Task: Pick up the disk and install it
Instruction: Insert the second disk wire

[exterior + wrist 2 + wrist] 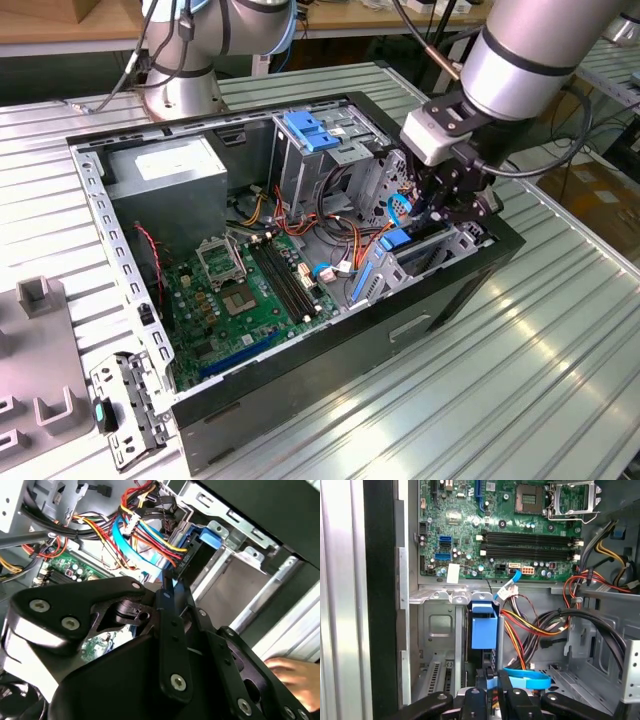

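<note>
The disk (398, 243), a dark drive with bright blue rails, stands on edge in the metal bay at the end of the open computer case (330, 375) on the exterior view's right. My gripper (432, 218) hangs right above it, and its black fingers (504, 689) are closed onto the disk's near end. In the first wrist view the disk (484, 627) runs away from my gripper (494, 682) toward the motherboard. The second wrist view has my gripper (168, 587) pinching a blue edge, with the disk's (197, 555) far end beside the bay wall.
Bundles of coloured cables (545, 625) and a flat blue cable (527, 680) crowd the bay. The green motherboard (250, 290), a grey power supply (165, 170) and a silver cage with a blue clip (310, 130) fill the case. A hand (290, 672) rests outside it.
</note>
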Motion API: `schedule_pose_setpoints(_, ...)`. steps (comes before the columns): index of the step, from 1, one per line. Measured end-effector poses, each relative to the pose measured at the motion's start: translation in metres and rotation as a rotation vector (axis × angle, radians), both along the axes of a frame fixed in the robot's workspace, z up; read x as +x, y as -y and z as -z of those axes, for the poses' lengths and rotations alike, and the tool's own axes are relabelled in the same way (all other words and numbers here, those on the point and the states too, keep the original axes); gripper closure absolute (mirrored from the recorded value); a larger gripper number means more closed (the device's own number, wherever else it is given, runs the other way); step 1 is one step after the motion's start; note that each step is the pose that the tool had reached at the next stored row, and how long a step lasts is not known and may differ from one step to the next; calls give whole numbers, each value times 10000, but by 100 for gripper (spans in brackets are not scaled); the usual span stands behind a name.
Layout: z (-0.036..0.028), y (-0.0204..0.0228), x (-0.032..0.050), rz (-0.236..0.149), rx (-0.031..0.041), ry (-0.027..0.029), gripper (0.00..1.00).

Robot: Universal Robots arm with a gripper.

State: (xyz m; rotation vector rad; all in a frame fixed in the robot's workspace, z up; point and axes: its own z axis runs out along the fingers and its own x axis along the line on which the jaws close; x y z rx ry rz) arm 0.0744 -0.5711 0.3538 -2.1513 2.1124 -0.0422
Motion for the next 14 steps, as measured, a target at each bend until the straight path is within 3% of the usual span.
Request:
schedule_pose_setpoints(1, -41, 0, 0, 0, -1, 0, 76)
schedule_pose_setpoints(6, -46, 0, 0, 0, 0, 0, 78)
schedule_pose_setpoints(7, -46, 0, 0, 0, 1, 0, 89)
schedule_pose_setpoints(14, -55, 0, 0, 0, -1, 0, 89)
